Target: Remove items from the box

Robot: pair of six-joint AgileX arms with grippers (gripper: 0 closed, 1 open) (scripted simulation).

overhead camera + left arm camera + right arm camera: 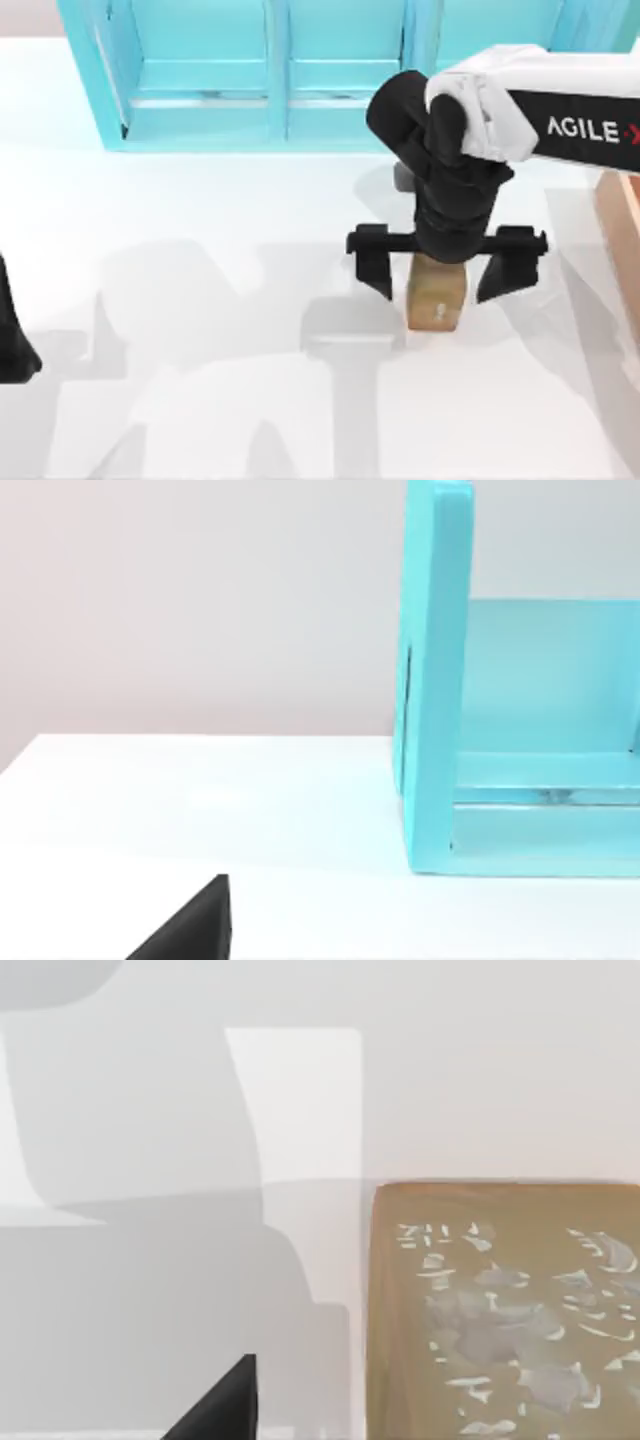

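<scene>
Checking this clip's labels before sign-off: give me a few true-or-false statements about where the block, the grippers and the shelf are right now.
1. The right gripper is open, fingers either side of the tan block. True.
2. The block sits inside the turquoise shelf. False: it is out on the white table, in front of the shelf.
3. The left gripper is over the block. False: it is at the table's left edge.
4. The wooden box is at the table's right edge. True.

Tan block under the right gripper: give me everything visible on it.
The tan block is a small tan-brown cuboid, wood-like, with a tiny white mark on its near face. It rests on the white table, right of centre. The right gripper hangs over it, fingers spread wide on either side, not touching. White flecked markings cover its top.
</scene>
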